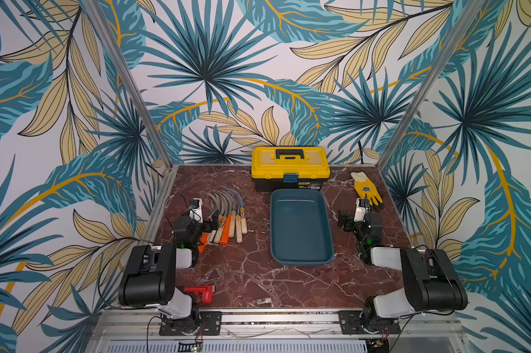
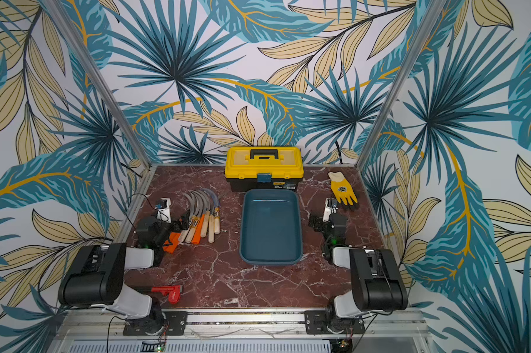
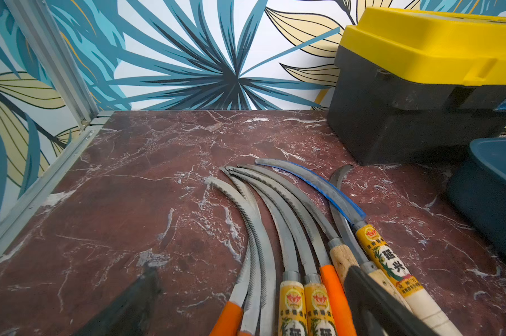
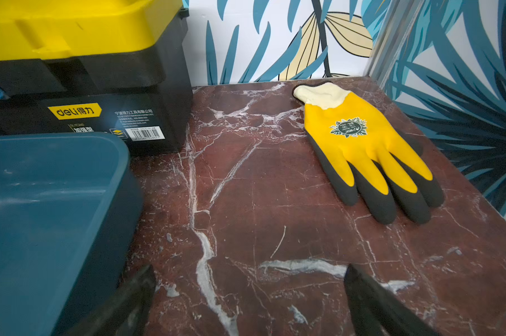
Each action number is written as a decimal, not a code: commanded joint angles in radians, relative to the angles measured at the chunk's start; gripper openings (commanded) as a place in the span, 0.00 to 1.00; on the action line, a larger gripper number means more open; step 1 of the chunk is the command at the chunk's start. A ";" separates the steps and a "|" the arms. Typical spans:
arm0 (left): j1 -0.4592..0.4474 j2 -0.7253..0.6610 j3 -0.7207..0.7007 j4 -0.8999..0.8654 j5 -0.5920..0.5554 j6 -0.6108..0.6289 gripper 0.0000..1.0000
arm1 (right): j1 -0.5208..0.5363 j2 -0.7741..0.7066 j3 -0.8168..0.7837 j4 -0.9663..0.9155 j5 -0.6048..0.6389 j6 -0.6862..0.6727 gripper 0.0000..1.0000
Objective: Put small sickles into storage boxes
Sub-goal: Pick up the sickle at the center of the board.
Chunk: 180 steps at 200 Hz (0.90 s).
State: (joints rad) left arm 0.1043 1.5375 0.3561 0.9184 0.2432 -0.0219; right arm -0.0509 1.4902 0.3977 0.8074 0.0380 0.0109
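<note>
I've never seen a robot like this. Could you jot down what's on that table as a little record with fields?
Table: red-brown marble top
Small sickles: bunched side by side on the table, left of the tray, blades toward the back wall; none stored
Teal tray: centre, empty
Left fingers: open, over the sickle handles, holding nothing
Right fingers: open, over bare table between tray and glove
Other items: yellow-and-black toolbox behind the tray; yellow glove back right; red clamp-like tool front left
</note>
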 commanded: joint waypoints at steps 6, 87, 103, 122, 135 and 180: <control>-0.005 0.009 0.018 0.018 -0.009 0.012 0.99 | -0.004 -0.010 0.009 0.003 0.011 0.007 1.00; -0.005 0.009 0.017 0.018 -0.008 0.011 0.99 | -0.004 -0.009 0.010 0.001 0.031 0.015 1.00; -0.005 0.009 0.018 0.018 -0.008 0.012 0.99 | -0.004 -0.009 0.010 0.001 0.031 0.014 1.00; -0.005 0.009 0.018 0.017 -0.009 0.012 0.99 | -0.004 -0.010 0.009 0.001 0.030 0.015 1.00; -0.005 0.009 0.018 0.018 -0.009 0.012 1.00 | -0.004 -0.010 0.010 0.001 0.033 0.015 1.00; -0.006 -0.002 0.015 0.017 -0.021 0.008 0.99 | -0.003 -0.013 0.007 0.001 0.036 0.013 0.99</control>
State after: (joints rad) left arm 0.1043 1.5375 0.3561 0.9184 0.2428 -0.0223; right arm -0.0509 1.4902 0.3981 0.8074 0.0601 0.0151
